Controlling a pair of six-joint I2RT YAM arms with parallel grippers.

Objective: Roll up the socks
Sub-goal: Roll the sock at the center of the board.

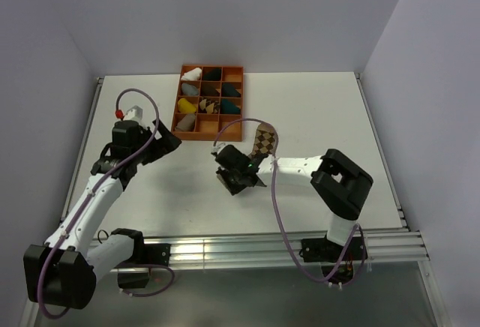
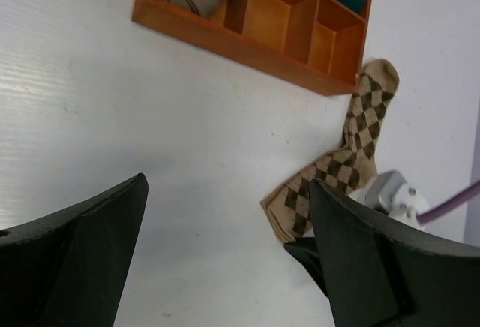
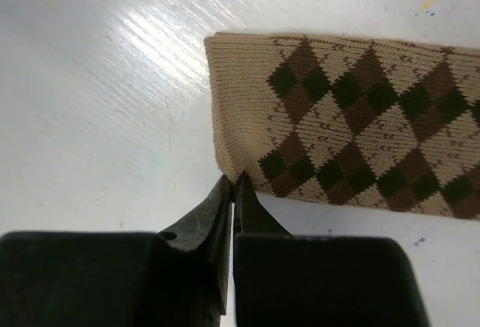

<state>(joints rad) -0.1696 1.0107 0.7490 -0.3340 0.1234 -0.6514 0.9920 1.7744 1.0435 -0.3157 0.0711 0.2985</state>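
The argyle sock (image 1: pixel 263 142) lies flat on the white desk (image 1: pixel 322 109), a little right of the middle of the top view. It lies just below the lower right corner of the orange tray (image 1: pixel 208 133). In the left wrist view the sock (image 2: pixel 352 154) runs from the tray's corner (image 2: pixel 225 42) down toward the lower middle of the frame, with a bend in its middle.

The right hand (image 1: pixel 238 179) is at the lower end of the sock. In the right wrist view its two fingers are pressed together (image 3: pixel 234 184). Their tips pinch the lower left corner of the sock's straight, ribbed end (image 3: pixel 360 124). The rest of the sock stretches to the right edge of that frame and lies on the desk.

The left hand (image 1: pixel 169 141) is at the left of the top view, near the lower left corner of the tray. Its fingers are spread wide (image 2: pixel 229 184), and the bare desk and one end of the sock show between them. The tray's compartments hold sock bundles of several colours.
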